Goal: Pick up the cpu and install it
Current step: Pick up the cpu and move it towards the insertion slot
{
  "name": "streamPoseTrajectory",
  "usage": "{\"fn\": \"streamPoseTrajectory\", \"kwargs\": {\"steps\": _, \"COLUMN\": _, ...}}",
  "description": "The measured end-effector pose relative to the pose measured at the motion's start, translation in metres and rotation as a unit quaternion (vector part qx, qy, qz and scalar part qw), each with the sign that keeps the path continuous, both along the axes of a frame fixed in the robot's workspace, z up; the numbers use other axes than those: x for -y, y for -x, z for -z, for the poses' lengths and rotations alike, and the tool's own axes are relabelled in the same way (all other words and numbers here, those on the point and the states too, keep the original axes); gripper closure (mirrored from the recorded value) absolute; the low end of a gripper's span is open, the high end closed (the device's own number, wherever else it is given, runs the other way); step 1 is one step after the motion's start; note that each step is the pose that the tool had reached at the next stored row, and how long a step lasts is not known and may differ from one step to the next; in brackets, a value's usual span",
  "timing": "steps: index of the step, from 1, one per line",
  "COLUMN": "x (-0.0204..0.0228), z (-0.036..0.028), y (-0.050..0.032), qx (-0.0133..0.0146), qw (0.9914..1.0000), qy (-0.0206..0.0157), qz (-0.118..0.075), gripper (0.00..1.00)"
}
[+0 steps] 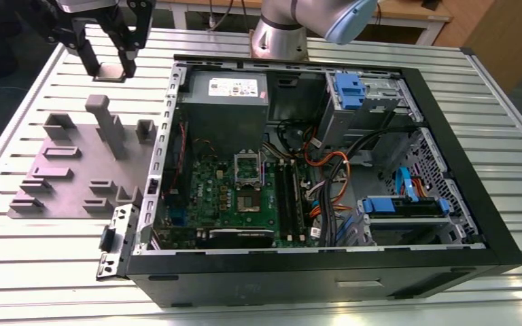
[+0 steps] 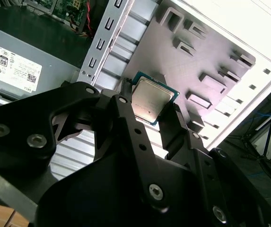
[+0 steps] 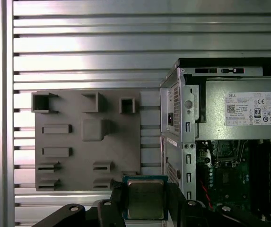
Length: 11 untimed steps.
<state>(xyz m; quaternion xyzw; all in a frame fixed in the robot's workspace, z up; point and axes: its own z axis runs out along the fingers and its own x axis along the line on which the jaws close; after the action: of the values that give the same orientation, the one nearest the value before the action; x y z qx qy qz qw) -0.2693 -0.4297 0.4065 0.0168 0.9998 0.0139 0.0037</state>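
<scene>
The black two-fingered gripper (image 2: 150,105) is clamped on the small flat square cpu with a silvery metal top (image 2: 148,97), pinched between its fingertips; it hangs above the slatted metal table (image 1: 25,92), near the grey blocky plastic fixture (image 1: 79,170), to the exterior view's left of the open black computer case (image 1: 334,275).

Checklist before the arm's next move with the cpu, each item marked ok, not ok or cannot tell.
1. Gripper shut on cpu: ok.
2. Cpu clear of fixture: ok.
3. Cpu over socket: not ok, it hangs outside the case.
4. Socket open and empty: cannot tell.
5. Cpu's underside sound: cannot tell.
</scene>
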Motion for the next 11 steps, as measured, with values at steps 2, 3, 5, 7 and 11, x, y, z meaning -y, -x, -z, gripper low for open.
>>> {"fn": "streamPoseTrajectory", "kwargs": {"steps": 2, "x": 0.0000, "z": 0.0000, "y": -0.0005, "qx": 0.0000, "qw": 1.00000, "qy": 0.0000, "qz": 0.000, "gripper": 0.53}}
{"fn": "streamPoseTrajectory", "kwargs": {"steps": 3, "x": 0.0000, "z": 0.0000, "y": -0.0025, "qx": 0.0000, "qw": 1.00000, "qy": 0.0000, "qz": 0.000, "gripper": 0.53}}
{"fn": "streamPoseTrajectory", "kwargs": {"steps": 5, "x": 0.0000, "z": 0.0000, "y": -0.0052, "qx": -0.0001, "qw": 1.00000, "qy": 0.0000, "qz": 0.000, "gripper": 0.53}}
{"fn": "streamPoseTrajectory", "kwargs": {"steps": 7, "x": 0.0000, "z": 0.0000, "y": -0.0052, "qx": 0.0000, "qw": 1.00000, "qy": 0.0000, "qz": 0.000, "gripper": 0.53}}
{"fn": "streamPoseTrajectory", "kwargs": {"steps": 11, "x": 0.0000, "z": 0.0000, "y": -0.0053, "qx": 0.0000, "qw": 1.00000, "qy": 0.0000, "qz": 0.000, "gripper": 0.53}}
